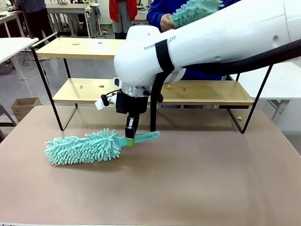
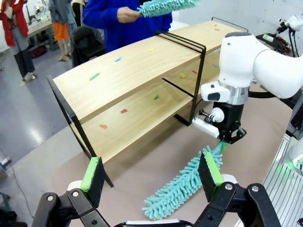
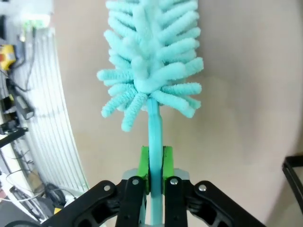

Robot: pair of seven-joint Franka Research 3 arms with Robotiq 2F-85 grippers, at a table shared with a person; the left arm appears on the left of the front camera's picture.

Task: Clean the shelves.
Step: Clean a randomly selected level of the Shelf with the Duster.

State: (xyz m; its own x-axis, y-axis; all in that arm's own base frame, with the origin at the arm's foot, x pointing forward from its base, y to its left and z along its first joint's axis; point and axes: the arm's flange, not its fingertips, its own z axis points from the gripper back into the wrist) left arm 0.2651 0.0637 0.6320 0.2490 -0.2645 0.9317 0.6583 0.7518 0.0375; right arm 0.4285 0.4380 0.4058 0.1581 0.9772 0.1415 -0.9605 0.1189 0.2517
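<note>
The right arm [image 1: 211, 37] reaches in from the right across the middle of the table [image 1: 197, 188] and bends at the wrist, so that the right gripper [image 1: 130, 136] points straight down. Its 2 green pads [image 3: 144, 163] are pinched tight on the thin handle [image 3: 155, 127] of a teal duster [image 1: 82, 148], just behind the fluffy head. The duster lies low over the beige tabletop, head toward the robot's left and the handle's end slanting up to the right.

The left gripper [image 2: 151, 170] hangs above the near part of the table with its jaws spread wide and nothing between them. It faces the shelves and the duster.

The shelves [image 1: 94, 92] stand on the far part of the table, between the robot and the person, a short way beyond the right gripper. They have 2 long wooden boards in a thin black frame, and small coloured scraps [image 1: 100, 86] are scattered on both boards.

Behind the top board a person's hand [image 1: 165, 21] holds a second teal duster [image 1: 195, 12], raised above the shelves with its head pointing to the picture's right.
</note>
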